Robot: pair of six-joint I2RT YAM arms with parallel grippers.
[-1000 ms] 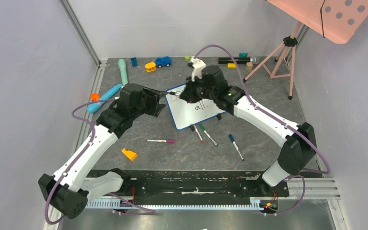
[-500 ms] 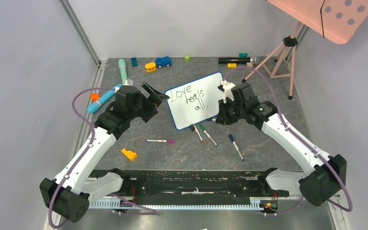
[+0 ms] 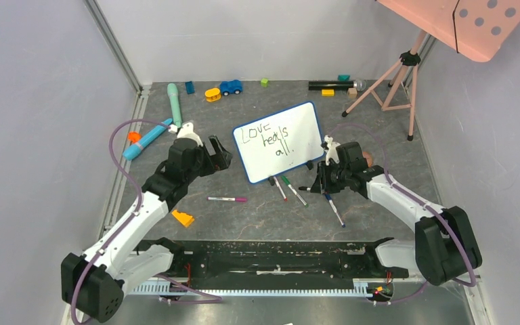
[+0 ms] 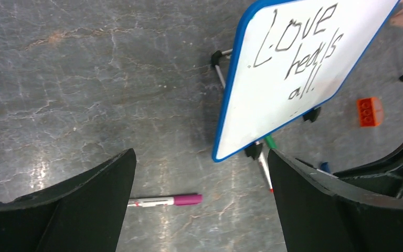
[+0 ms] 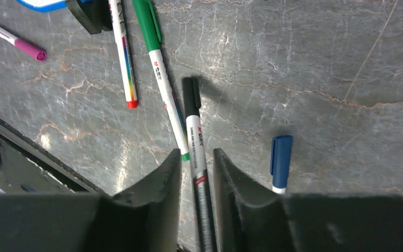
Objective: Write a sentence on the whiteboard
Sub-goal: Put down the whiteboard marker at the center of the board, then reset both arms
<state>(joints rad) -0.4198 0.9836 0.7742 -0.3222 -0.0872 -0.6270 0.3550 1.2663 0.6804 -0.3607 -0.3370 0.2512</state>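
The whiteboard (image 3: 281, 150) stands tilted on its black feet at the table's middle, with the sentence (image 3: 267, 139) "Love heals all." on it in three staggered lines. It also shows in the left wrist view (image 4: 273, 113), with the sentence (image 4: 300, 52) on it. My right gripper (image 3: 318, 184) is low over the table, to the front right of the board, opening around a black marker (image 5: 193, 121) that sticks out ahead of the jaws (image 3: 306, 189). My left gripper (image 3: 220, 152) is open and empty, left of the board and apart from it.
A purple marker (image 3: 227, 199) lies in front of the board, and red-tipped (image 3: 279, 188), green (image 3: 294, 191) and blue (image 3: 334, 207) markers lie near my right gripper. An orange wedge (image 3: 183, 218), teal tools (image 3: 147, 138), small toys (image 3: 230, 87) and a tripod (image 3: 396, 74) stand around.
My right gripper has moved from over the board down to its front right, marker in hand. My left gripper has drawn back from the board's left edge. The whole sentence now shows.
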